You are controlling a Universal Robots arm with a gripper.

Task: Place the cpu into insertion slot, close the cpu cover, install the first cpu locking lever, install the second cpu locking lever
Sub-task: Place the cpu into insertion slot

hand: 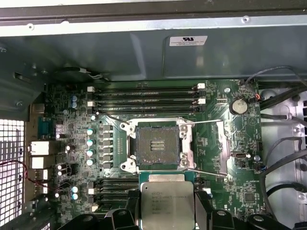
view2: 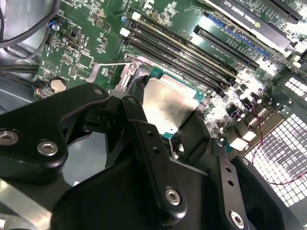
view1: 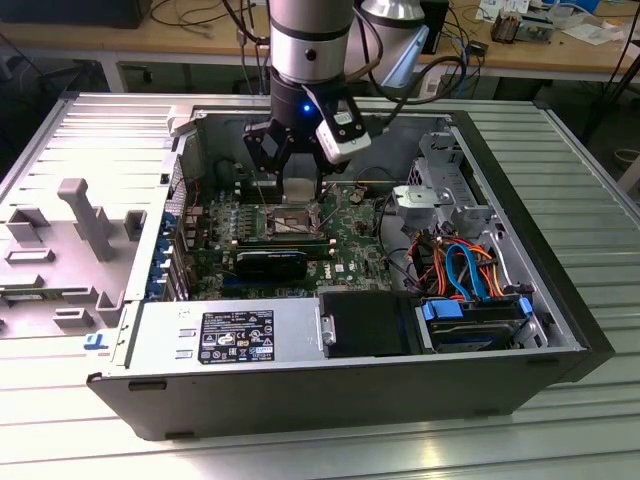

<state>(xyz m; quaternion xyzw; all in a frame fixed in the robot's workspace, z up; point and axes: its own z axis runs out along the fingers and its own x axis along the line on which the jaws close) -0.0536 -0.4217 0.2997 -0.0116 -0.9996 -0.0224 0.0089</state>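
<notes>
The slot (hand: 158,148) sits open toward the exterior view's back of the board, contacts bare, both levers (hand: 206,122) swung clear. Just above it, not touching, the gripper (view1: 298,188) pinches the cpu (hand: 168,203) by two opposite edges, metal top up. A skewed or rotated descent could, I judge, crush contacts or perch the chip on the rim. A weak pinch could drop it. The arm stands nearly vertical over the case's far part, wrist pointing straight down.

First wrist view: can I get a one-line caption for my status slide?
The gripper holds the cpu near the empty insertion slot of the green motherboard, not yet seated.
</notes>
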